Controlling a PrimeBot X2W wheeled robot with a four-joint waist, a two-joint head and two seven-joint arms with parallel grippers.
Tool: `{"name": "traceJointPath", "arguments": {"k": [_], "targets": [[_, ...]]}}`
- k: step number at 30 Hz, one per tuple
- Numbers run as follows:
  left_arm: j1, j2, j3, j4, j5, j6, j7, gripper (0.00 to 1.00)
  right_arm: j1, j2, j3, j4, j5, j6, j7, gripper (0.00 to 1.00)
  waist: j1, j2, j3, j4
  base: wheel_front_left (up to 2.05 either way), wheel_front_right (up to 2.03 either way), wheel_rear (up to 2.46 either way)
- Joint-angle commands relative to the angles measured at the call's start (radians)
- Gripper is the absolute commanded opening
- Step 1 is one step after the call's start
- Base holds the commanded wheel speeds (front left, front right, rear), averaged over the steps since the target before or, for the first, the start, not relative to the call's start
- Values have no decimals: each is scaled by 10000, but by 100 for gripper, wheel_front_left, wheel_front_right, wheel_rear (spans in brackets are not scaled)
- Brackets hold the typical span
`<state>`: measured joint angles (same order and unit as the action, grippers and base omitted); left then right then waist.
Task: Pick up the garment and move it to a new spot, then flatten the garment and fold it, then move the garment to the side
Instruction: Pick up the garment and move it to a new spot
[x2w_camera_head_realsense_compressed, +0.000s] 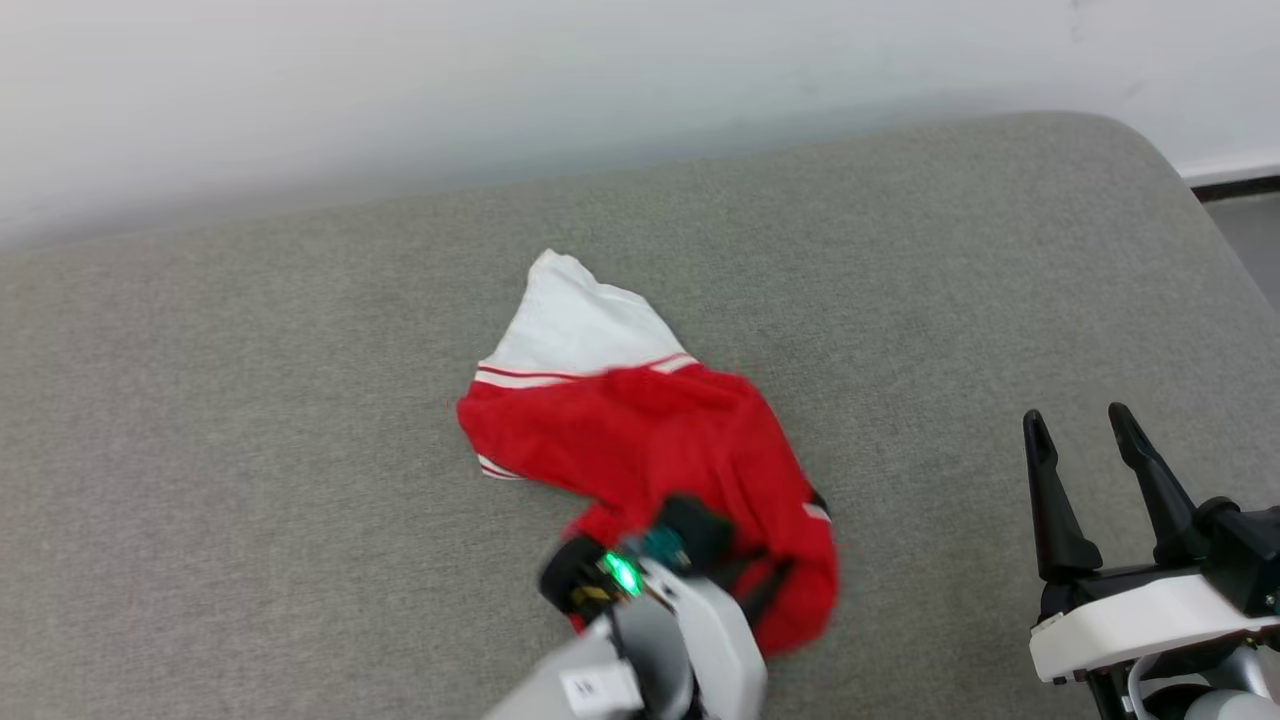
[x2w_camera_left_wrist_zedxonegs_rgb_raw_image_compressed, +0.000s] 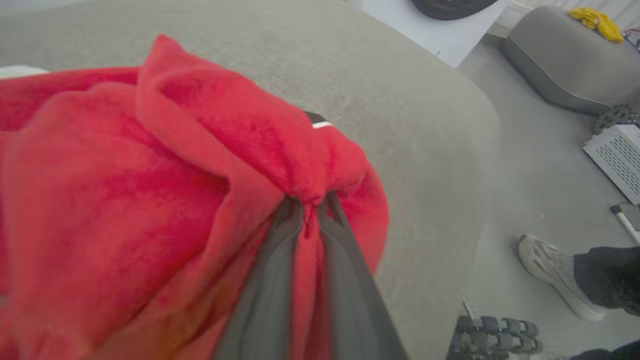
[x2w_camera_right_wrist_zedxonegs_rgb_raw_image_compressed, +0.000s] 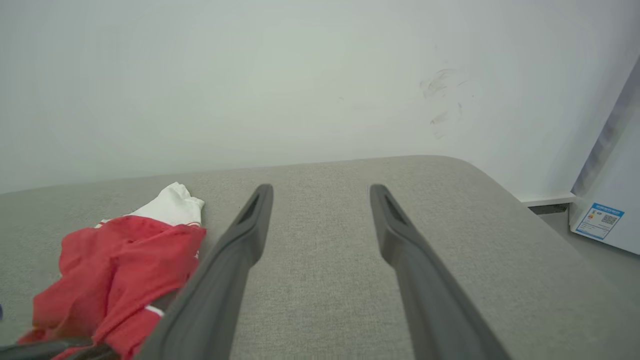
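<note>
**Left fingers (x2w_camera_left_wrist_zedxonegs_rgb_raw_image_compressed: 272, 280) pinch the shirt (x2w_camera_head_realsense_compressed: 650, 440); right fingers (x2w_camera_head_realsense_compressed: 1052, 500) spread**

The left fingers are almost pressed together, pinching a bunched fold of red cloth at the shirt's near end. The right fingers stand wide apart, holding nothing, well to the shirt's right. The shirt lies crumpled in the middle of the grey cushion (x2w_camera_head_realsense_compressed: 250, 450). It has a red body and a white sleeve (x2w_camera_head_realsense_compressed: 575, 320) with red-and-white striped trim. Its long axis runs from near right to far left, with the sleeve pointing far.
</note>
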<state>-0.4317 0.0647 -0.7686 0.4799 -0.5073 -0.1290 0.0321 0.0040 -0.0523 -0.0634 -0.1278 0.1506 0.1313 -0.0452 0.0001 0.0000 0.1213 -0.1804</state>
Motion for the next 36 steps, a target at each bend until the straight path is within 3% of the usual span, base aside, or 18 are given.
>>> {"name": "traceJointPath", "arguments": {"k": [1,8,9,10,11,14,20,27,36], "targets": [[181,-28,-234,-83,-84,-17,5,0,-9,30,-12,1,63,-10,-76,100,-1,0,72,-56,0,0,0],[606,-14,-1905,-181,-687,-22,54,0,-25,29,-59,-56,46,-10,12,100,-1,0,63,137,0,0,0],[565,-23,-2008,-223,-677,-23,-91,25,-14,29,-84,-74,35,-10,35,100,-1,0,36,209,0,0,0],[488,-21,-2100,-227,-649,-23,-253,71,16,29,-102,-80,0,-10,55,100,-1,0,-34,300,0,0,0],[401,-24,-2143,-263,-596,-23,-452,100,54,31,-103,-93,-36,-10,86,100,-1,0,-99,383,0,0,0],[241,-28,-2021,-424,-425,60,-1244,100,180,28,-141,-109,-104,-10,161,100,-1,0,-388,631,0,0,0],[224,8,-1546,-917,33,642,-2690,100,446,28,-275,-173,-177,-10,342,100,-1,0,-962,1192,0,0,0],[710,436,-154,-1482,-35,1503,-2968,100,670,27,-233,-275,-198,-10,524,100,-1,0,-1305,1721,0,0,0],[2046,1318,2634,-2772,425,2725,-2972,100,789,28,-13,-188,-173,-10,605,100,-1,0,-1463,2062,0,0,0]]}}
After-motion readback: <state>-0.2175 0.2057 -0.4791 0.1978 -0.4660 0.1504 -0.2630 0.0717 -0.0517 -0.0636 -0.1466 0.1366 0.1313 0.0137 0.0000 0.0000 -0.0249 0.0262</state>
